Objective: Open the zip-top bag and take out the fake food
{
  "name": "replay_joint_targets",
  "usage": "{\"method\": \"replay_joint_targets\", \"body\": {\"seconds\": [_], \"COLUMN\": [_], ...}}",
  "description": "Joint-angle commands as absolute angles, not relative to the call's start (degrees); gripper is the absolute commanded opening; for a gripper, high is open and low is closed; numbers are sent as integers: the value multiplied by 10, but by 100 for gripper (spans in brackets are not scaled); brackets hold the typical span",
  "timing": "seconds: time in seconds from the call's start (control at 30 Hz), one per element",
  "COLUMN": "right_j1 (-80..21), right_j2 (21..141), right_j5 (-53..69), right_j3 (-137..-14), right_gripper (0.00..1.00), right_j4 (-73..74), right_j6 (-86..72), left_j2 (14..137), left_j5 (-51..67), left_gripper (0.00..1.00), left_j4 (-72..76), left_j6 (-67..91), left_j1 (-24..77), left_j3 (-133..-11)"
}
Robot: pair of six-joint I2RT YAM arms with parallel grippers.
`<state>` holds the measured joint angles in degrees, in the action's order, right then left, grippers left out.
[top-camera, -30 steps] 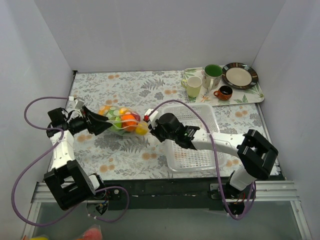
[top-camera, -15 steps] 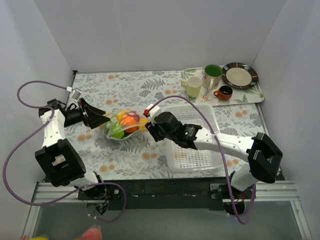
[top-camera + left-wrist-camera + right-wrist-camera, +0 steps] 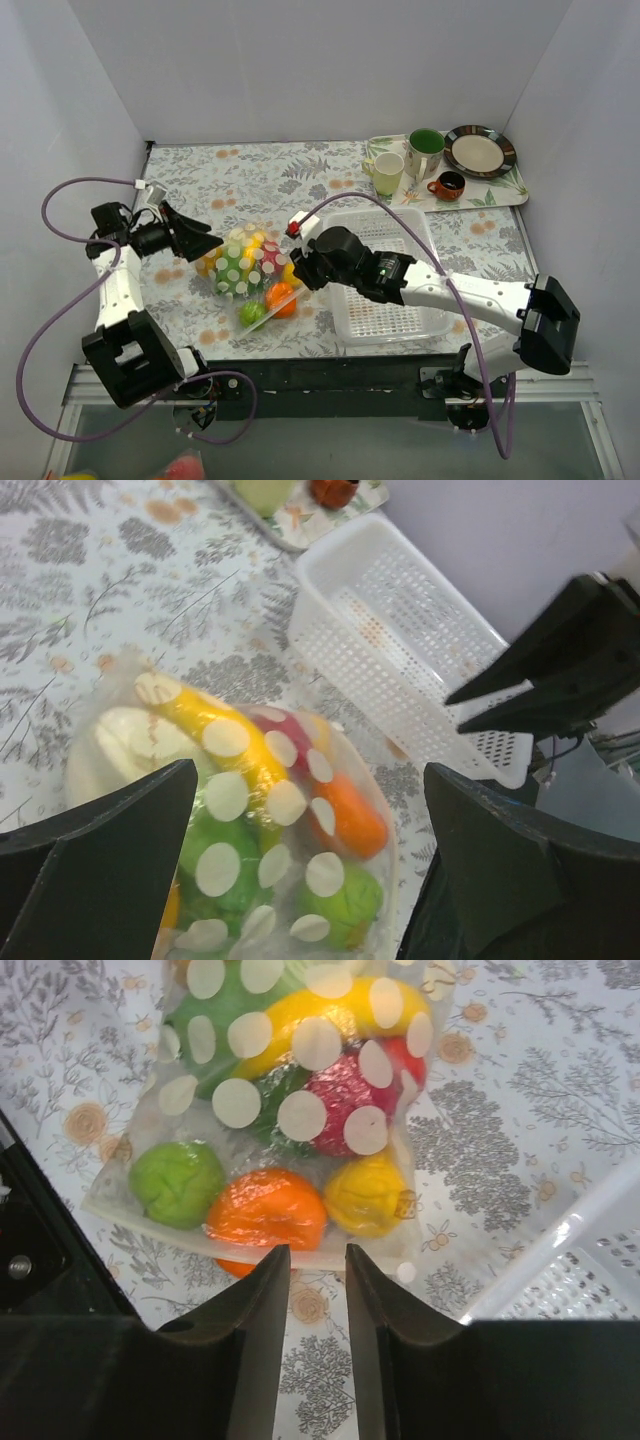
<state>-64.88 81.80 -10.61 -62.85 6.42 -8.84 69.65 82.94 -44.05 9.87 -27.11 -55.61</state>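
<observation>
The zip-top bag point(image 3: 243, 268), clear with white dots, lies on the table between my grippers. It also shows in the left wrist view point(image 3: 250, 810) and the right wrist view point(image 3: 290, 1110). The fake food is inside: a banana point(image 3: 330, 1020), a red fruit point(image 3: 340, 1095), a lemon point(image 3: 365, 1195), an orange point(image 3: 281, 297) and a lime point(image 3: 252, 312) at the bag's near end. My left gripper point(image 3: 205, 243) is wide open just left of the bag point(image 3: 310, 770). My right gripper point(image 3: 293, 270) stands at the bag's right edge, its jaws a narrow gap apart with nothing between them point(image 3: 317, 1250).
The white perforated basket point(image 3: 420, 215) stands right of the bag, under my right arm. A tray point(image 3: 500, 192) at the back right holds two mugs point(image 3: 388, 172), a small brown cup point(image 3: 447, 185) and a plate point(image 3: 480, 150). White walls close in the sides and the back.
The bag was held up between both grippers; now it lies on the table, turned, with its dots showing. The left gripper has let go.
</observation>
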Motion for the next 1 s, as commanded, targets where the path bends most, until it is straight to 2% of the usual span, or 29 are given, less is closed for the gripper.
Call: {"method": "replay_joint_targets", "body": {"seconds": [0.0, 0.07, 0.3, 0.5, 0.7, 0.97], "right_j1": [-664, -676, -717, -723, -721, -704], "right_j2": [788, 766, 786, 866, 940, 981], "right_j5": [-48, -26, 51, 3, -109, -141], "right_j3": [-581, -535, -494, -526, -557, -562], "right_gripper": [34, 34, 55, 66, 70, 74], "right_j4": [74, 55, 8, -17, -30, -126], "right_j6": [-95, -99, -70, -73, -66, -53], "left_j2": [740, 785, 857, 866, 859, 864], "left_j5": [751, 745, 708, 642, 599, 552], "left_gripper": [98, 98, 98, 98, 98, 98], "left_j4": [-324, -331, -316, -279, -235, -247], "left_j6": [134, 124, 108, 110, 89, 41], "left_j1": [-265, -264, -218, -192, -192, -192], "left_j3": [-545, -560, -584, -570, -529, -512]}}
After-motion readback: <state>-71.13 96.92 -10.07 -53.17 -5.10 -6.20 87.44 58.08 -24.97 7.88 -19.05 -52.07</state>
